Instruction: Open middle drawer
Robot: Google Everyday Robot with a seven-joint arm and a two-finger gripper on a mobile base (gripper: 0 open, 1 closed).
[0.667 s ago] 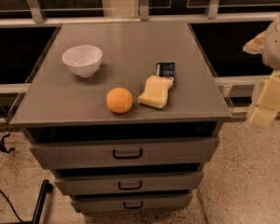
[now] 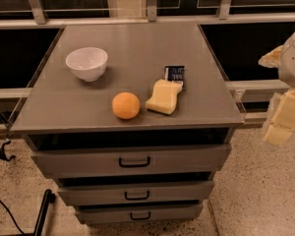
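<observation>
1. tool [image 2: 284,119]: pale, at the right edge of view, beside the cabinet and clear of it, level with the counter's front edge. apart or together: cannot tell. nothing seen held.
2. lowest drawer [image 2: 177,211]: grey, black handle, shut.
3. middle drawer [image 2: 177,191]: second of three grey fronts. it lay between the lowest drawer and the top drawer [image 2: 187,159] and was judged not yet pulled out. its handle [image 2: 137,195], a small black bar, ran level across the front. it lay below and well left of the tool, so the reach would go down and leftward, and the pull toward the viewer.
4. counter [image 2: 137,43]: grey top. it bore an orange [image 2: 126,105], a yellow sponge [image 2: 163,96] touching a dark packet [image 2: 175,73], and farthest, a white bowl [image 2: 87,63].
</observation>
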